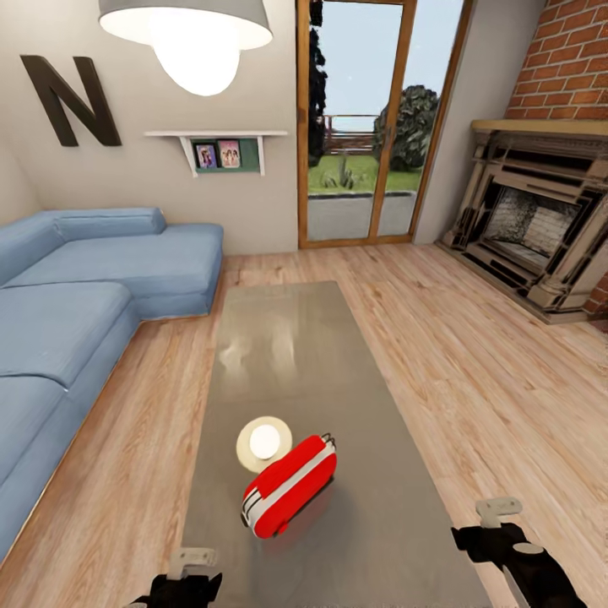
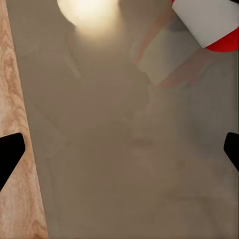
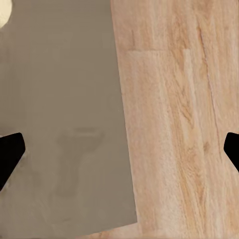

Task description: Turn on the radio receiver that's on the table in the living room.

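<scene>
Sunlit living room with a blue sofa (image 1: 76, 312) holds the long table (image 1: 338, 540), where the red radio (image 1: 289, 485) lies tilted near its close end, between both spread grippers (image 1: 181, 583) (image 1: 498, 528), so either should descend slowly onto its switch.

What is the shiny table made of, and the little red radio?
The table looks like polished stone or lacquered board: its grey-taupe top is glossy and mirrors the lamp as a bright round spot. The radio receiver looks like smooth red plastic with a white-silver band, perhaps metal-look trim. These are renders, so both are guesses.
</scene>
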